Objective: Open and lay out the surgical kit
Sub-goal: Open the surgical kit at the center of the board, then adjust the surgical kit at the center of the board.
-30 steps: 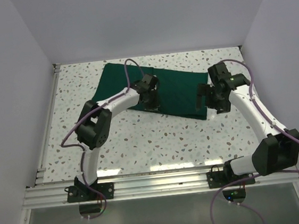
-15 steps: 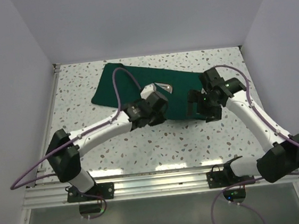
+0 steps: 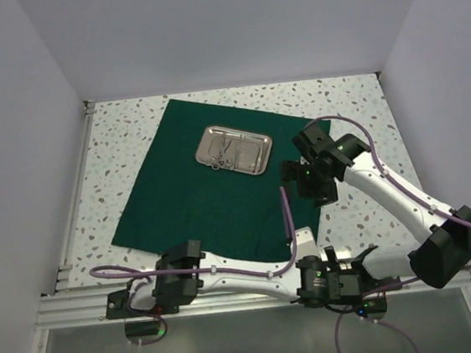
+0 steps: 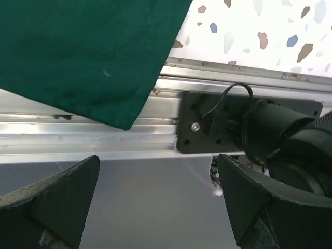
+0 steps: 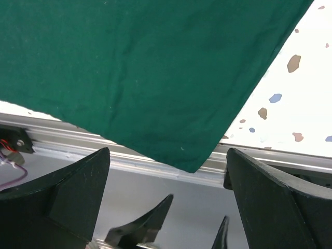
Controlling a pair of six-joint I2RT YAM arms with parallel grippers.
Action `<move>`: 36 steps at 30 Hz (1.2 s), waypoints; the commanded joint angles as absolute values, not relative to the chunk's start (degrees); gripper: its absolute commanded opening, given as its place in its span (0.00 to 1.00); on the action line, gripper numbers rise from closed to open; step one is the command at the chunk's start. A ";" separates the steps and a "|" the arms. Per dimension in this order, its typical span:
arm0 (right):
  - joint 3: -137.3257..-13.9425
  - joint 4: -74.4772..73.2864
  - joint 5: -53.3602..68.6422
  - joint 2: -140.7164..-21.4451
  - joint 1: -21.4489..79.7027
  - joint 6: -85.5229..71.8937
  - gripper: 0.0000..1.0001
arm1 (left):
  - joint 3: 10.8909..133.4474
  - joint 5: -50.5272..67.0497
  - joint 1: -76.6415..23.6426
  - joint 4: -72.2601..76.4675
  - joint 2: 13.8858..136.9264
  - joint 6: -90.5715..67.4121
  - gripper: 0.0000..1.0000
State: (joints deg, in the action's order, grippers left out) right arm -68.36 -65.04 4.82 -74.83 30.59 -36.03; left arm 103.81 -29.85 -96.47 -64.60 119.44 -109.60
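Though off wrist cams, tray (image 3: 251, 155) on cloth (image 3: 196, 206)

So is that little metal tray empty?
No, a few slim silver instruments lie inside the tray, which sits on the green cloth.

Plain pale grey-white walls (image 3: 228, 25) enclose a white speckled terrazzo-patterned tabletop (image 3: 336, 90) on three sides; a silver aluminium rail (image 3: 73, 310) runs along its near edge.

table (image 3: 115, 151): speckled white | rail (image 3: 73, 310): aluminium, along near edge | walls (image 3: 228, 25): plain white
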 commanded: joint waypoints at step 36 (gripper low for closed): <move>-77.17 -49.22 -5.11 -90.35 13.21 -32.86 0.99 | 85.59 1.38 -2.21 -28.75 98.16 -11.51 0.99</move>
